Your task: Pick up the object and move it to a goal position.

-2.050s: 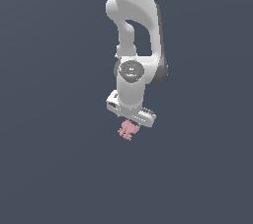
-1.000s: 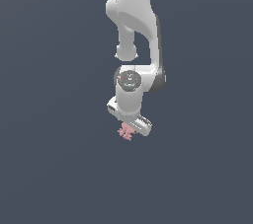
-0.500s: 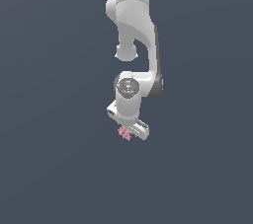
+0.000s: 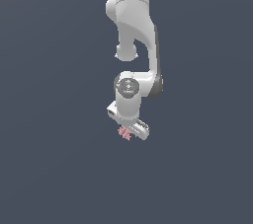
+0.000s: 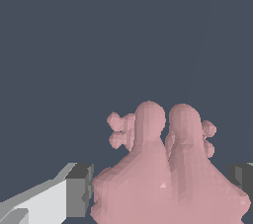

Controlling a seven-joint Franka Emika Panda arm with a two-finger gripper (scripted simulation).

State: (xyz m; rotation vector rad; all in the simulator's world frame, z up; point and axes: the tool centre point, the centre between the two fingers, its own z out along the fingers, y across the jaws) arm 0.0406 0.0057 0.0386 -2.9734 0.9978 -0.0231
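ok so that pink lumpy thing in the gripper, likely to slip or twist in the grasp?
Possibly. The pink object is lumpy with rounded lobes and small knobs, so the gripper fingers probably touch it at few spots; it could pivot. It looks matte, so likely not very slick. It is just small enough to fit between the fingers, so probably light, and it appears rigid.
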